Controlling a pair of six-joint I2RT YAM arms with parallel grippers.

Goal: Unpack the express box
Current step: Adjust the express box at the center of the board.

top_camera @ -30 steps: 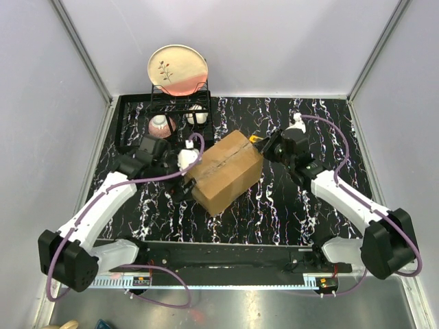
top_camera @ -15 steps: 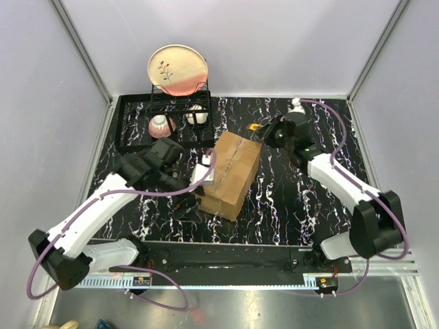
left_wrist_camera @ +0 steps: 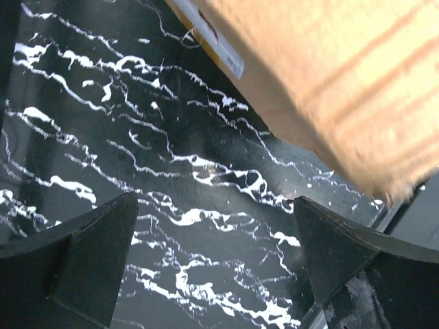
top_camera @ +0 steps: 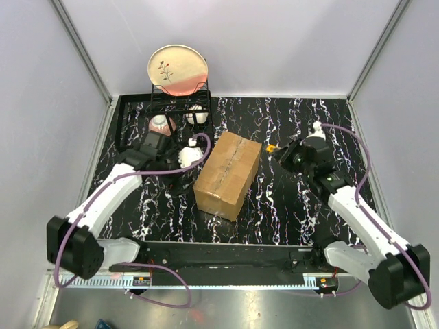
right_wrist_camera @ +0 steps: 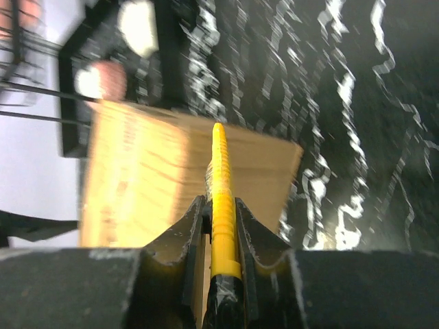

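Observation:
The express box (top_camera: pixel 228 175), a plain brown carton with a tape seam along its closed top, lies in the middle of the black marbled table. My left gripper (top_camera: pixel 184 171) hovers just left of it, open and empty; in the left wrist view its gripper (left_wrist_camera: pixel 216 240) frames bare table, with the box (left_wrist_camera: pixel 329 82) at the upper right. My right gripper (top_camera: pixel 280 152) sits right of the box's far corner, shut on a yellow knife-like tool (top_camera: pixel 271 147). In the right wrist view the tool (right_wrist_camera: pixel 221 185) points at the box (right_wrist_camera: pixel 151 178), held in the gripper (right_wrist_camera: pixel 221 209).
A black wire dish rack (top_camera: pixel 180 103) at the back left holds an upright plate (top_camera: pixel 178 70), a pink bowl (top_camera: pixel 162 125) and a white bowl (top_camera: pixel 196 115). A black frame (top_camera: pixel 123 123) surrounds the rack. Grey walls enclose the table on three sides.
The box has turned so its seam runs more front to back. My right gripper swung back and then right, away from the box, keeping the tool. My left gripper drew back leftward.

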